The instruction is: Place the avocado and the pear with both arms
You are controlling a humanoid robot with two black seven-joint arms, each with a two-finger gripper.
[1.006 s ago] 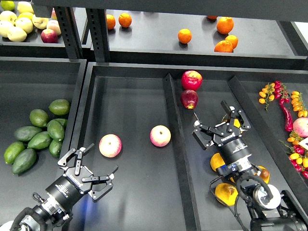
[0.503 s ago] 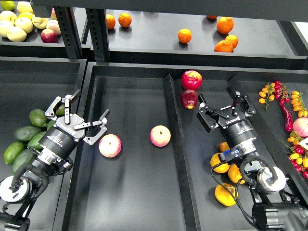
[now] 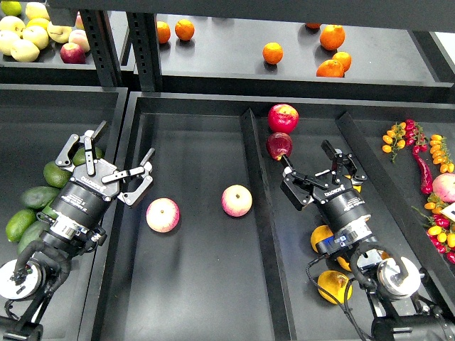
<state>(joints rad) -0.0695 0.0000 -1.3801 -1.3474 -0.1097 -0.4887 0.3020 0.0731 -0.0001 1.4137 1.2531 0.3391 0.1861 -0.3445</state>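
Note:
Several green avocados (image 3: 39, 197) lie in the left tray, some hidden under my left arm; a darker one (image 3: 57, 173) sits just left of my left gripper. My left gripper (image 3: 112, 165) is open and empty, above the wall between the avocado tray and the middle tray. Orange-yellow pears lie in the right compartment: one (image 3: 323, 239) beside my right wrist, and one with a dark dimple (image 3: 334, 286) nearer me. My right gripper (image 3: 318, 172) is open and empty, above that compartment, beyond the pears.
Two pink-yellow apples (image 3: 163, 214) (image 3: 237, 200) lie in the middle tray. Two red apples (image 3: 283, 118) (image 3: 279, 145) sit beyond my right gripper. A divider (image 3: 257, 192) splits the tray. Oranges (image 3: 273, 52) are on the back shelf. Peppers and small tomatoes (image 3: 426, 170) lie at the far right.
My left gripper has moved up and to the left, from the middle tray's near end to the avocado tray's edge. My right gripper rose forward, then came back slightly left. Both stay open.

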